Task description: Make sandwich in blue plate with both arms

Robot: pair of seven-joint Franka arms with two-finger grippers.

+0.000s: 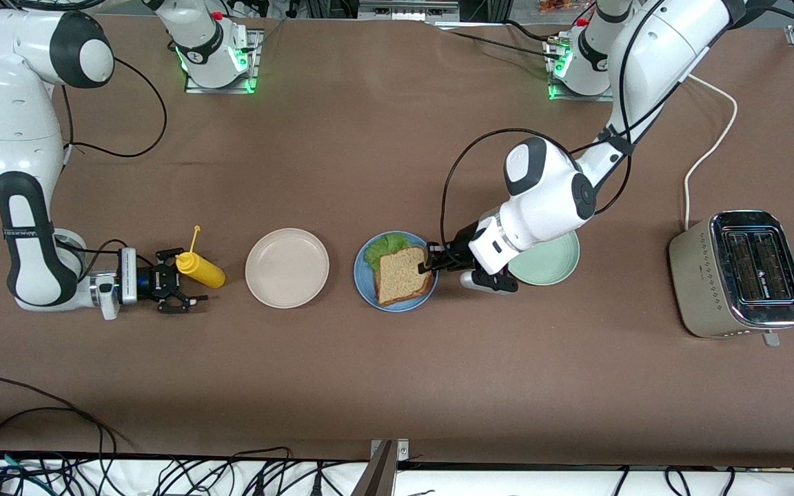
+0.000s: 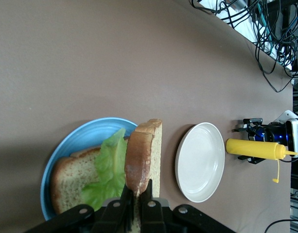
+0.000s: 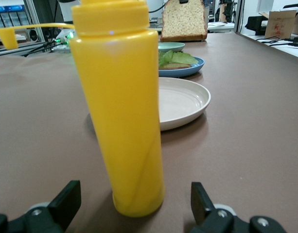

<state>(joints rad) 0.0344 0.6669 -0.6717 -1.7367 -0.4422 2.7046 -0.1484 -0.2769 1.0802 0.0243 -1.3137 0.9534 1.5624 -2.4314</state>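
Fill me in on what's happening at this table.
The left tool is shut on the top bread slice, held up on edge over the blue plate, where lettuce lies on a bottom slice. The right tool sits open around an upright yellow squeeze bottle, beside a beige plate.

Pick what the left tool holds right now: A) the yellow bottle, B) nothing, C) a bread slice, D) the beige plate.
C: the left tool is shut on a bread slice, held up on edge over the lettuce and bottom slice in the blue plate.
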